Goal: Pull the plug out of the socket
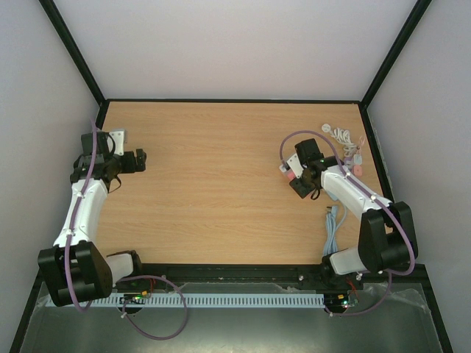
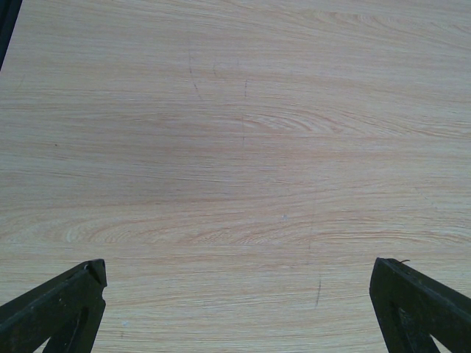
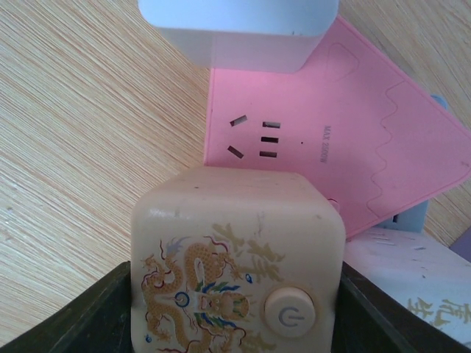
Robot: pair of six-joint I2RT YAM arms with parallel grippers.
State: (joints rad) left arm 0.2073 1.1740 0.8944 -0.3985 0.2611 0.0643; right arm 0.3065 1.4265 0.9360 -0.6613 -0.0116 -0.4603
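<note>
My right gripper (image 1: 298, 179) is shut on a cream cube plug (image 3: 235, 250) with a dragon print and a power button; its dark fingers (image 3: 81, 320) press both sides. The plug sits against the lower edge of a pink socket block (image 3: 316, 140), whose free slots show just above it. I cannot tell if its pins are still in. A white plug (image 3: 239, 29) sits on the socket's far end. The socket shows pink beside the gripper in the top view (image 1: 283, 169). My left gripper (image 1: 140, 160) is open and empty at the far left, over bare wood (image 2: 239, 309).
A coil of white cable (image 1: 341, 134) and small pink and white parts (image 1: 355, 158) lie at the back right corner. A light blue cable (image 1: 333, 226) runs down by the right arm's base. A white box with gold characters (image 3: 419, 283) lies beside the socket.
</note>
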